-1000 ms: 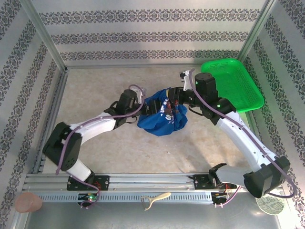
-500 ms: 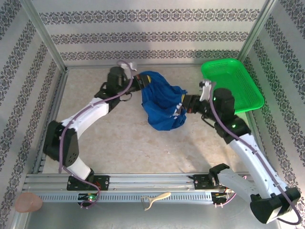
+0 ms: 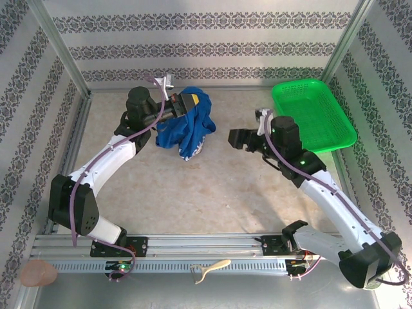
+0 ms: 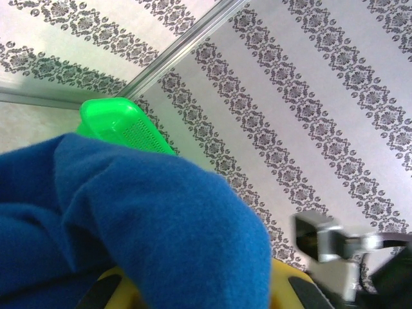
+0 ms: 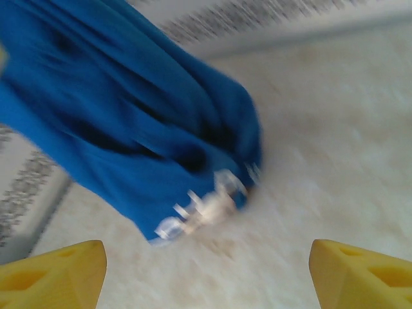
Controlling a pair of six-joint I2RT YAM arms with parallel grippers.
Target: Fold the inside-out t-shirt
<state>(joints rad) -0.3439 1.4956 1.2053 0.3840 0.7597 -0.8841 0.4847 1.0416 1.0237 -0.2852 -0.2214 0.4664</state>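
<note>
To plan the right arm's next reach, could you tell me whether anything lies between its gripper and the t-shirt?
Nothing visible does: only tabletop lies between the open right gripper and the t-shirt, which the left gripper holds.

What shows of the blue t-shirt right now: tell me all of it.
The t-shirt is royal-blue, soft knit cloth, bunched into a crumpled hanging bundle rather than spread flat. Its top is pinched in the shut left gripper, with fabric draped over the yellow fingers. The lower end, where pale print shows, droops toward the table near the back left; whether it rests there is unclear. The open right gripper is apart from it.
</note>
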